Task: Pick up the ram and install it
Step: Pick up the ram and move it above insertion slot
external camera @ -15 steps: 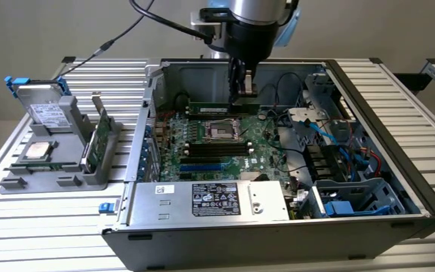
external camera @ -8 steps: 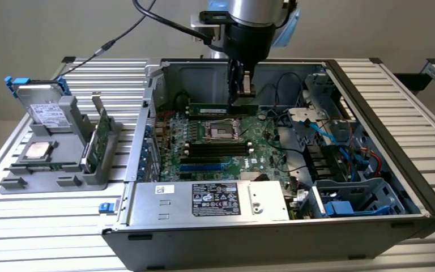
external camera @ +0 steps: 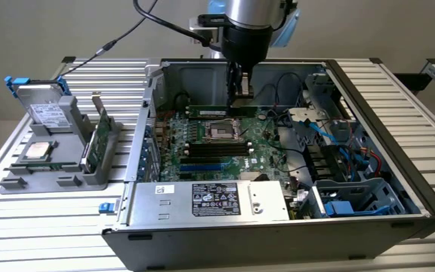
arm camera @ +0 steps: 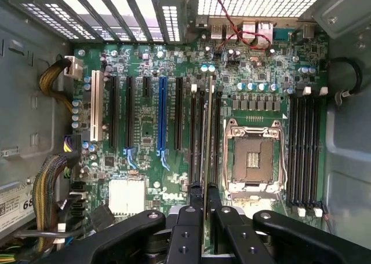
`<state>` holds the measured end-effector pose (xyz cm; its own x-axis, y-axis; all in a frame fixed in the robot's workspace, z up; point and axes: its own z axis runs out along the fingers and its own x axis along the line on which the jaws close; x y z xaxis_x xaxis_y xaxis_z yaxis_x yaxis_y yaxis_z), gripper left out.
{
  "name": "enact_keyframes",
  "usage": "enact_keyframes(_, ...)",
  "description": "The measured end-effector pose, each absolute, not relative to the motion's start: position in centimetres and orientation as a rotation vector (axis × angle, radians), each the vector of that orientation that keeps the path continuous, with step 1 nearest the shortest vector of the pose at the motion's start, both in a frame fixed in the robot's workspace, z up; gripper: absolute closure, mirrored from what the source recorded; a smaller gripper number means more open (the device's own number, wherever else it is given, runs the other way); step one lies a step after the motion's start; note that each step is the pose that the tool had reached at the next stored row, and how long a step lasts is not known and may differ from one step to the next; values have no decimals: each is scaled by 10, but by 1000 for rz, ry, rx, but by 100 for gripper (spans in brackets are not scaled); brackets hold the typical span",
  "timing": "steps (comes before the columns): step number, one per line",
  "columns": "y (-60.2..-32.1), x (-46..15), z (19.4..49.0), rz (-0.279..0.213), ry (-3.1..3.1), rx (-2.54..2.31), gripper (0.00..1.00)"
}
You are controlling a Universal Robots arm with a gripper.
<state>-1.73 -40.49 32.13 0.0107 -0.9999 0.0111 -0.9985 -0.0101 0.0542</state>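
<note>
The ram (external camera: 211,110) is a narrow green stick held level inside the open computer case (external camera: 399,170). It hangs well above the motherboard (external camera: 202,164), over the slots in front of the empty processor socket (external camera: 219,131). My gripper (external camera: 239,97) reaches straight down from above and is shut on the ram near its middle. In the wrist view the ram (arm camera: 207,142) shows edge-on between my black fingers (arm camera: 193,209). There it runs along the group of black memory slots (arm camera: 196,136) beside the processor socket (arm camera: 253,160). It does not touch a slot.
A grey parts tray (external camera: 51,181) stands outside the case on the exterior view's left, holding a hard drive (external camera: 42,110), a silver processor chip (external camera: 38,150) and an upright green expansion card (external camera: 100,136). The power supply (external camera: 210,201) fills the case's front; blue cables (external camera: 323,127) and a drive cage (external camera: 353,198) sit on the right.
</note>
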Motion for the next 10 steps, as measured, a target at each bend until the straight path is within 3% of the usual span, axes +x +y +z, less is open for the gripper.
enact_keyframes(10,-398,-20,313,-14,-2178,2188,86)
